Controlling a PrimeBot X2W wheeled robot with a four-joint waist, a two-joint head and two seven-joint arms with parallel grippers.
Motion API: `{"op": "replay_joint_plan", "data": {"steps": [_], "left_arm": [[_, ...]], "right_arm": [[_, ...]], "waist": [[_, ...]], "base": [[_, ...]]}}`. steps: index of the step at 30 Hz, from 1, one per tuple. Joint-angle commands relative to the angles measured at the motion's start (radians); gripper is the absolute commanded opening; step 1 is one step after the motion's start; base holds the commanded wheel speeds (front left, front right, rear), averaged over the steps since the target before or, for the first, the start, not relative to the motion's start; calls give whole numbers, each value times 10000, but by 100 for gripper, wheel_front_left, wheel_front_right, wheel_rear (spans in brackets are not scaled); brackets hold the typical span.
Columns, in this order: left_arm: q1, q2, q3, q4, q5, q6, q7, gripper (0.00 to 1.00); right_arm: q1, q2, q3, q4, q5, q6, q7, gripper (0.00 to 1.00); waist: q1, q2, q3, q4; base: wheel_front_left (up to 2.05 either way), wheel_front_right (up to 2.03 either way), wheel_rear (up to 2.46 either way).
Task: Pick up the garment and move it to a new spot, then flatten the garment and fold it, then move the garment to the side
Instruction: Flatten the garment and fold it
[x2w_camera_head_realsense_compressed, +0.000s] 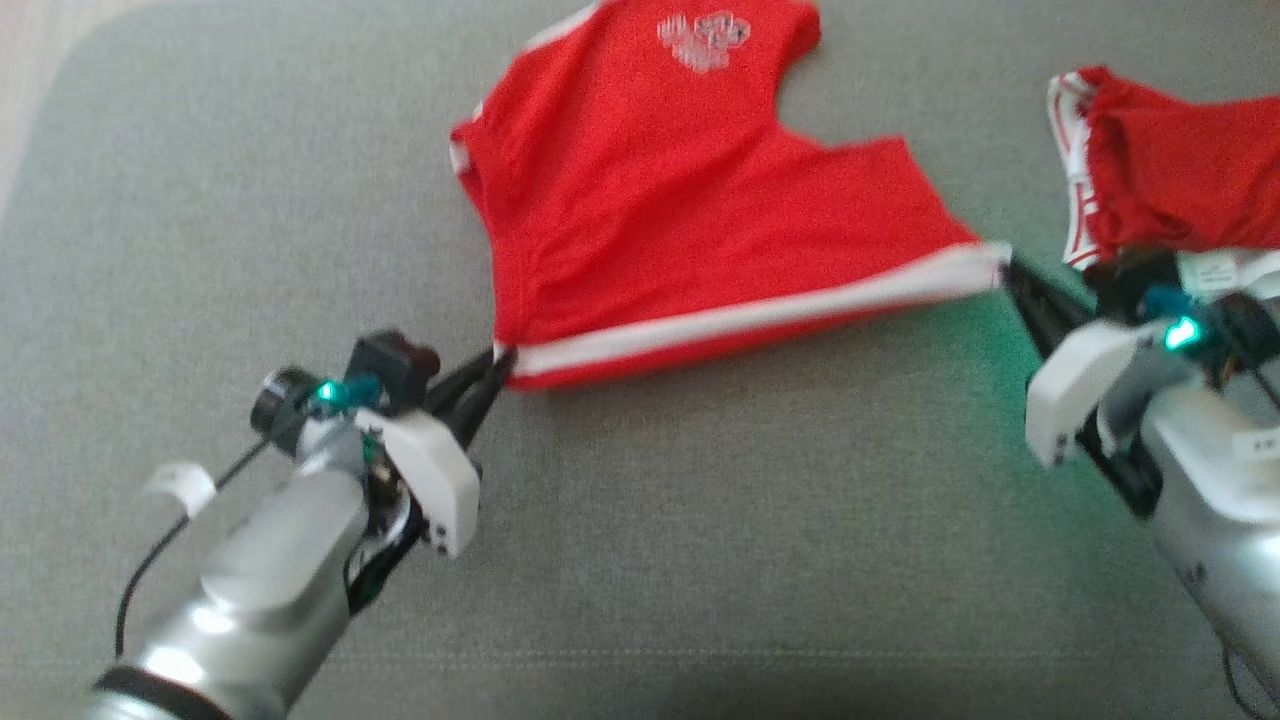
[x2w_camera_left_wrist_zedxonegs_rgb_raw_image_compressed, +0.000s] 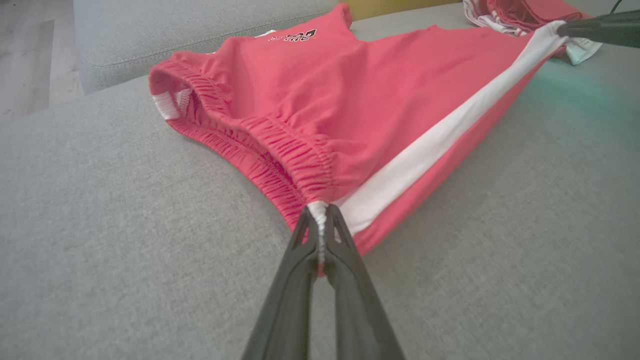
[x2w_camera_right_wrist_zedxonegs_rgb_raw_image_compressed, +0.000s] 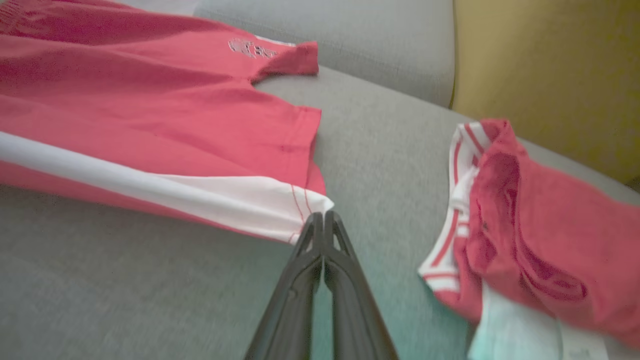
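Cloth sits pinched in the left claw (x2w_camera_head_realsense_compressed: 497, 368), at the waistband end of the white stripe (x2w_camera_head_realsense_compressed: 750, 315); the right claw (x2w_camera_head_realsense_compressed: 1012, 268) nips the stripe's hem end. Between them the red garment (x2w_camera_head_realsense_compressed: 650, 200) lies spread on the grey sofa (x2w_camera_head_realsense_compressed: 700, 560), that edge taut. Flattening looks nearly done; folding and moving aside remain.

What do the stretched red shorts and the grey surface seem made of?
Red shorts: soft matte knit, maybe cotton or polyester; the waistband gathers and the cloth drapes in folds. Grey surface: matte woven upholstery, likely a sofa cushion; a coarse weave shows.
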Motion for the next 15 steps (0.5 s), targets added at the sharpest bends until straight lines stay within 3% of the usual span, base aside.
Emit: {"op": "replay_joint_plan", "data": {"steps": [1, 5, 15], "left_arm": [[92, 395, 300, -219, -44, 53, -127, 0], [538, 406, 237, -337, -43, 116, -161, 0], [2146, 647, -84, -1246, -376, 315, 106, 0]], "right_arm": [[337, -514, 419, -417, 454, 65, 279, 0], [731, -912, 1080, -995, 1124, 65, 821, 0], [2003, -2659, 2795, -3223, 2748, 65, 2271, 0]], "waist": [[1, 0, -505, -115], [1, 0, -816, -189], [1, 0, -1698, -254]], "base": [[0, 0, 0], [0, 0, 0], [0, 0, 0]]}}
